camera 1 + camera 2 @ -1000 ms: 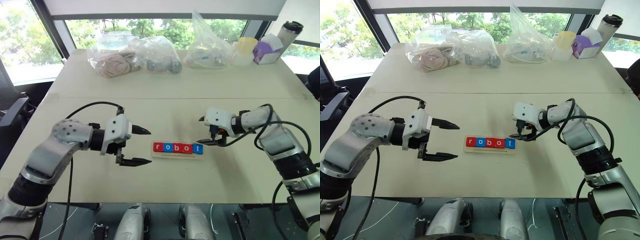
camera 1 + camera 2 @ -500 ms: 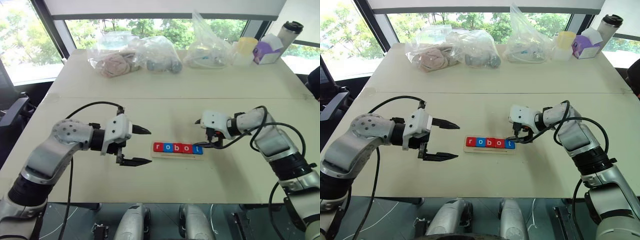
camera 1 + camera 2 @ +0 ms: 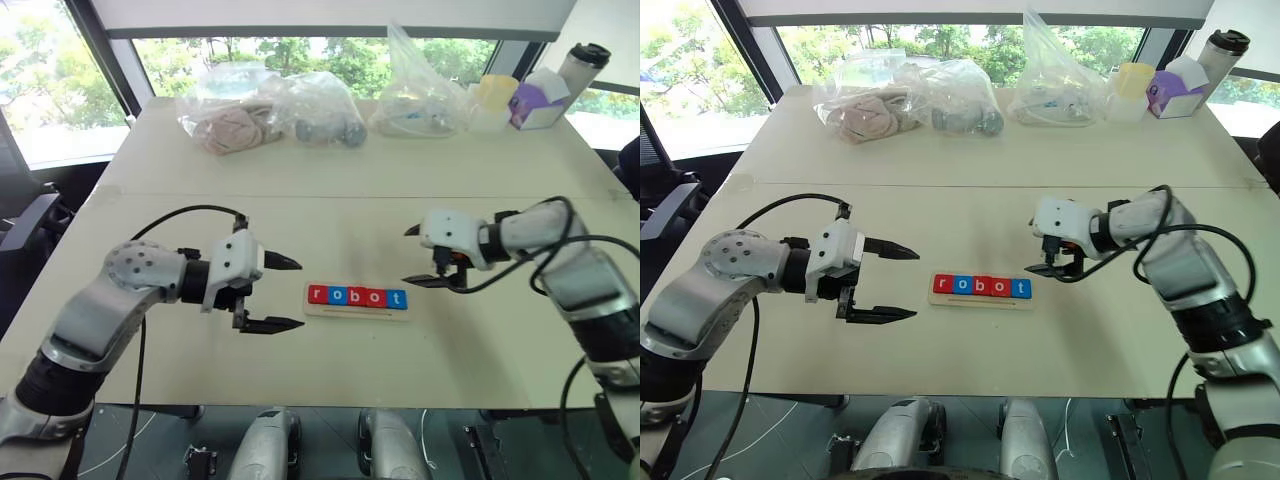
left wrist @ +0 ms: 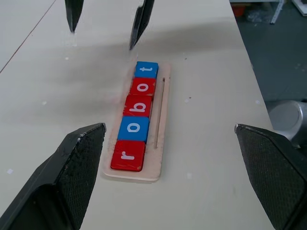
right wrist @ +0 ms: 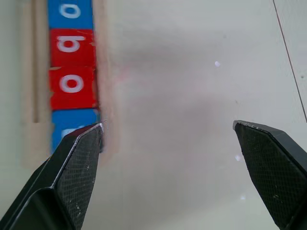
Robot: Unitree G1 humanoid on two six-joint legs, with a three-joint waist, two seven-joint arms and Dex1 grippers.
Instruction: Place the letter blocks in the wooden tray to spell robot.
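Note:
Five letter blocks [image 3: 356, 296] lie in a row in the wooden tray [image 4: 160, 143] at the table's middle, reading r, o, b, o, t. The r [image 4: 127, 155], b and second o are red; the first o and the t [image 4: 147, 69] are blue. My left gripper [image 3: 300, 293] hangs open just left of the tray, pointing along the row, with nothing between its fingers. Just right of the t block and above the table, my right gripper [image 3: 404, 258] is open and empty. In the right wrist view the row's end [image 5: 72, 86] lies beside one finger.
Three clear plastic bags [image 3: 320, 115] with contents sit along the table's far side. A yellow cup [image 3: 492, 95], a purple box [image 3: 535, 100] and a tumbler [image 3: 582, 65] stand at the far right. A seam crosses the table [image 3: 200, 360] behind the tray.
My right gripper dipped close to the t block half a second ago and has since pulled up and away to the right. The left gripper and the blocks have not moved.

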